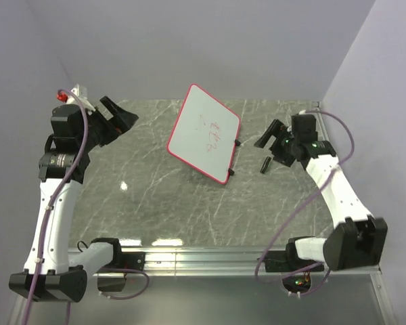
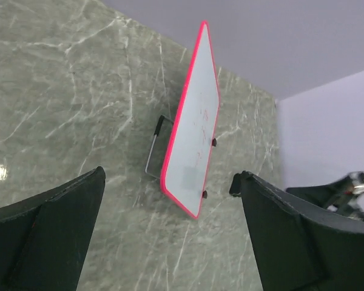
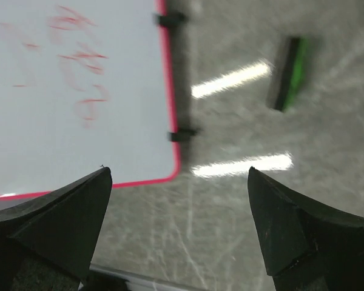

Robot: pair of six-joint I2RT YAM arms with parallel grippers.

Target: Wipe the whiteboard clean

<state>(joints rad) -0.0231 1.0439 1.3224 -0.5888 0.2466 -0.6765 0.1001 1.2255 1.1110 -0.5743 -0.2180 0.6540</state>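
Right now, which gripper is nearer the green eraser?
Right. The right gripper hovers open close by the eraser; the left gripper is far off, on the other side of the whiteboard.

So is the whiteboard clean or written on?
Written on: red scribbles cross the whiteboard in the top and right wrist views.

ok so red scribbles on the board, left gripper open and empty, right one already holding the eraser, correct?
Not quite. The right gripper is open and holds nothing; the eraser lies on the table beside the whiteboard, as the right wrist view shows. The red scribbles and the open, empty left gripper are as you said.
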